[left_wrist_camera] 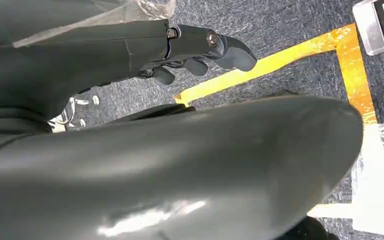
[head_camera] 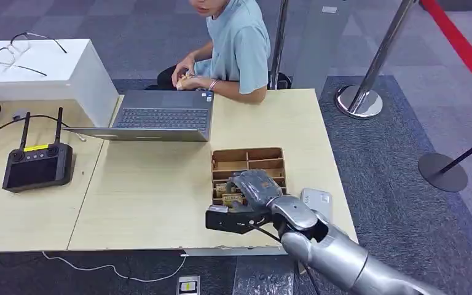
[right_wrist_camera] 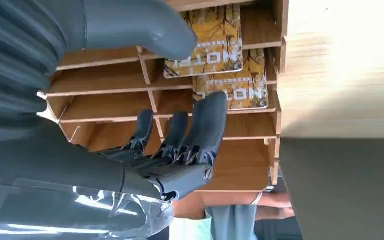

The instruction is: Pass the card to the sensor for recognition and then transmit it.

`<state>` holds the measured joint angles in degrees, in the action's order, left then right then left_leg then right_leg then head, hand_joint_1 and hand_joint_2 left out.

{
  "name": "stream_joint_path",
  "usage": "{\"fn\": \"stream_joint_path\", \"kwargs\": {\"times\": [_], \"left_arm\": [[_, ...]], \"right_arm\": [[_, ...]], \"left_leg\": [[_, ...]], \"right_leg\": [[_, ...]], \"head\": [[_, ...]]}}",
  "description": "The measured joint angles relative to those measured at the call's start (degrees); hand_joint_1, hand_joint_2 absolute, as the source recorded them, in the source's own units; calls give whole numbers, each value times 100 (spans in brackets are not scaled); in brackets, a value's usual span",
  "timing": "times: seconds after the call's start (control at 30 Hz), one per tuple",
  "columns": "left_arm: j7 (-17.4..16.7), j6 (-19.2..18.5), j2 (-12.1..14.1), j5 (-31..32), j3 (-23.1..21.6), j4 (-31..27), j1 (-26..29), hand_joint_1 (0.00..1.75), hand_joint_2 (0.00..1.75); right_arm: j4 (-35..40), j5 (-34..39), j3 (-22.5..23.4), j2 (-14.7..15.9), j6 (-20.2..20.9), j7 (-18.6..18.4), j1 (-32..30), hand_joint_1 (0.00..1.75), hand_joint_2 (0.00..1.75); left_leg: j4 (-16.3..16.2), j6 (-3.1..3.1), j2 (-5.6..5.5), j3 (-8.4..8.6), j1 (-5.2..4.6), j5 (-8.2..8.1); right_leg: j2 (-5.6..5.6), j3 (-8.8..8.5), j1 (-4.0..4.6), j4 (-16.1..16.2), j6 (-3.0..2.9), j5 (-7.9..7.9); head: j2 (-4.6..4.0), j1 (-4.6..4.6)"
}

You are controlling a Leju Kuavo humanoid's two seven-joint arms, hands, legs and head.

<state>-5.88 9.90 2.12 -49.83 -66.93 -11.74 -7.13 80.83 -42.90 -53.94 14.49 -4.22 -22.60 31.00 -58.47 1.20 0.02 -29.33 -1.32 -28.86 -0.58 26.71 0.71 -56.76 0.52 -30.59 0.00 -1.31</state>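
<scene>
Right hand (right_wrist_camera: pixel 180 125) hovers over cards (right_wrist_camera: pixel 230 75) in the tray (head_camera: pixel 249 158), fingers spread, empty; left hand (left_wrist_camera: pixel 200 47) hangs loosely curled, empty.

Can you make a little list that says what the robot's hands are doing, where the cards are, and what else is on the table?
right hand: over the wooden tray, fingers apart, holding nothing
left hand: hanging by the robot's side above the carpet, holding nothing
cards: two yellow ones lying in the tray's slots
sensor: small grey pad right of the tray
also on table: laptop, black controller
person: sitting behind the table
</scene>
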Motion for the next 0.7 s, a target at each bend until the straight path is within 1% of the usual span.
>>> {"fn": "stream_joint_path", "kwargs": {"times": [0.27,0.3,0.37,0.47,0.5,0.57,0.63,0.7], "left_arm": [[0,-15,0,-15,0,0,3,0,0],[0,-15,0,-15,0,0,3,0,0],[0,-15,0,-15,0,0,3,0,0],[-4,-22,0,-15,0,0,3,0,0],[-13,-24,0,-13,0,0,2,0,0],[-11,-24,0,-15,0,0,3,0,0],[2,-20,0,-15,0,0,3,0,0],[11,-20,0,-17,0,0,3,0,0]], "right_arm": [[-4,-33,2,2,-20,-48,-74,82,175],[-4,-35,2,2,-20,-48,-79,79,175],[-4,-37,2,2,-22,-50,-84,82,175],[-4,-37,2,4,-22,-55,-89,82,175],[-2,-37,2,7,-20,-55,-93,86,175],[0,-48,2,13,-4,-70,-103,103,175],[0,-50,4,22,22,-85,-106,115,175],[0,-48,7,26,28,-94,-110,119,175]], "left_leg": [[0,0,0,1,0,0],[0,0,0,0,0,0],[0,0,0,0,0,0],[0,0,0,0,0,0],[0,0,0,0,0,0],[0,0,0,0,0,0],[0,0,1,0,0,0],[0,0,1,0,0,0]], "right_leg": [[0,0,0,0,0,0],[0,0,0,0,0,0],[0,0,0,0,0,0],[0,0,0,0,0,0],[0,0,0,0,0,0],[0,1,0,0,0,0],[0,1,0,0,0,0],[0,1,0,0,0,0]], "head": [[0,-2],[0,-2],[0,-2],[0,-2],[0,-2],[0,-2],[0,-2],[0,-2]]}}
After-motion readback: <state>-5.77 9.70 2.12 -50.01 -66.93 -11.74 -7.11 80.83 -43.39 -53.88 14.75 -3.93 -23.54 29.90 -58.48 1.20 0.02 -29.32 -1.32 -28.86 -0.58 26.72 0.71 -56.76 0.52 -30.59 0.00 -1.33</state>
